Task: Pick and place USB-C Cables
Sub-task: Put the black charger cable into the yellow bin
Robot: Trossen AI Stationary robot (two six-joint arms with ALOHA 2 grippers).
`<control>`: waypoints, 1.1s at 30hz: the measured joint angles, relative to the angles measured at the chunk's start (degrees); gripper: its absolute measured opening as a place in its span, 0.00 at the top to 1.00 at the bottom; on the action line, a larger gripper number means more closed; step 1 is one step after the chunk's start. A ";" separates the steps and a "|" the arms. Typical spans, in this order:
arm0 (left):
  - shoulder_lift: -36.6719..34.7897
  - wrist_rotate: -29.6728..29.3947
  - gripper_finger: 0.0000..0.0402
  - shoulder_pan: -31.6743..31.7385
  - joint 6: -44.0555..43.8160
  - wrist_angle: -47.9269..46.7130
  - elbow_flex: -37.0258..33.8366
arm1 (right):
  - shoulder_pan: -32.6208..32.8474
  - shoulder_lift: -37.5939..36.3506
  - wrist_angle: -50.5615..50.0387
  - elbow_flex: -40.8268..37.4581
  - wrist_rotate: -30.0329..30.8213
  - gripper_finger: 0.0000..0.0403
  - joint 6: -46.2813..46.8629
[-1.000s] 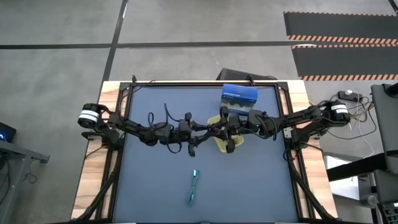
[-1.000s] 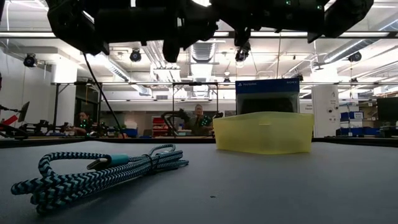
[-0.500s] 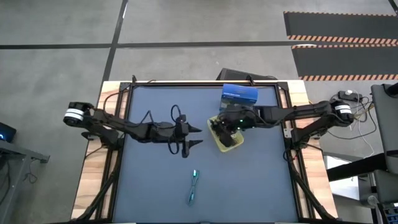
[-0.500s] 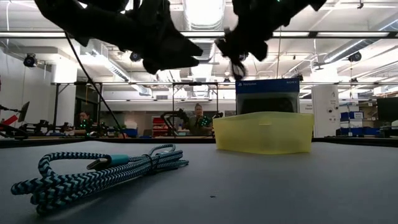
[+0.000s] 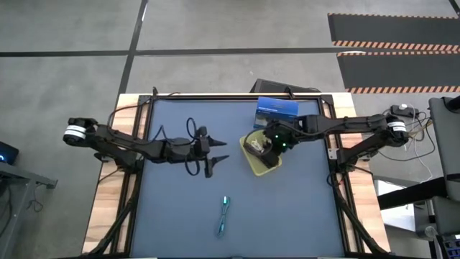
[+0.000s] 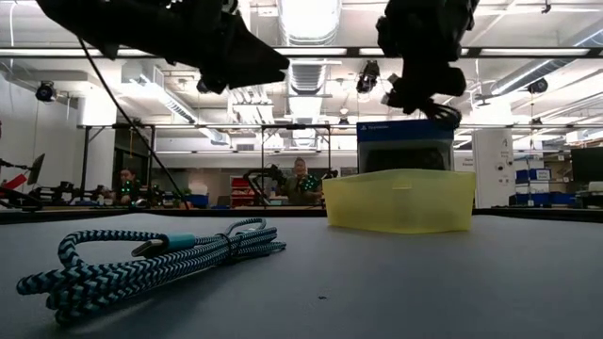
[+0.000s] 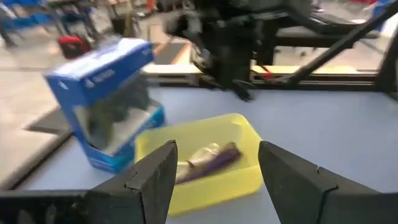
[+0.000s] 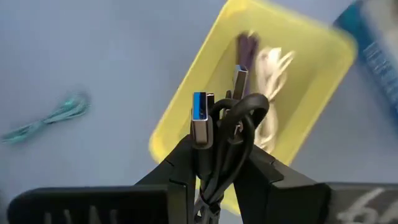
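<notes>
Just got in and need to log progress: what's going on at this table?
The right gripper holds the black cable above the yellow bin, which already contains the purple cable and white cable. The left gripper hangs open over the mat, empty. The teal cable lies on the table, not yet collected.

L gripper (image 5: 219, 151) open mid-table; R gripper (image 5: 260, 146) clamped, arm reaching inward.
</notes>
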 joint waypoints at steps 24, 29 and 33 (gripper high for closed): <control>-7.71 -13.93 0.48 -0.04 11.01 -1.24 -0.04 | -8.68 9.29 -3.18 6.73 -14.90 0.83 10.08; -8.28 -13.92 0.48 -0.04 11.48 -1.84 -0.04 | -9.64 14.75 -4.24 8.71 -15.17 0.83 9.40; -9.37 -13.92 0.48 -0.04 11.52 -2.57 -0.04 | -10.95 18.73 -4.79 10.63 -15.05 0.83 8.87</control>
